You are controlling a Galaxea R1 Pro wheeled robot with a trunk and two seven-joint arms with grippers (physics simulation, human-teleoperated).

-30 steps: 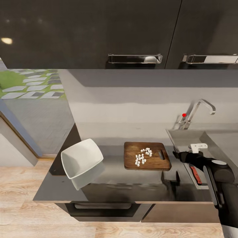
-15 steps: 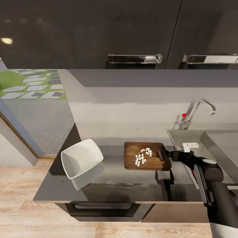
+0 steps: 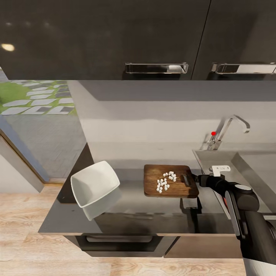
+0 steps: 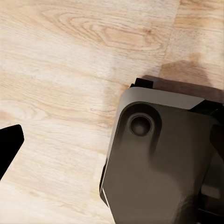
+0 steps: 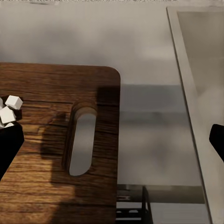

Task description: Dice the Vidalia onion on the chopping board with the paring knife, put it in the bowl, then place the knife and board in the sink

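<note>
- Kitchen tabletop (image 3: 126, 222): chopping board (image 3: 153, 188) with diced onion (image 3: 165, 181), bowl (image 3: 94, 188) at left, sink (image 3: 226, 159) at right.
- Right hand (image 3: 196, 178) open at board's handle end; unmoved since 0.5 s ago, earlier over sink edge.
- Knife now hidden behind arm.
- Left hand (image 4: 8, 147): state unclear, above floor (image 4: 60, 70).

A: Right gripper (image 3: 194, 178) partly masked by its own wrist from the head camera. Spread of the fingers hard to read there.

B: Right wrist camera: only dark fingertips (image 5: 9, 148) poking in at both edges, rest cropped off.

A: Chopping board (image 5: 46, 154) cut off on that view too, near corner gone past the frame. Diced onion (image 5: 9, 109) mostly off the edge, a few cubes in sight.

B: Sink (image 3: 230, 161) sliced by the head view's right border and covered in part by the arm. Basin contents impossible to judge.
</note>
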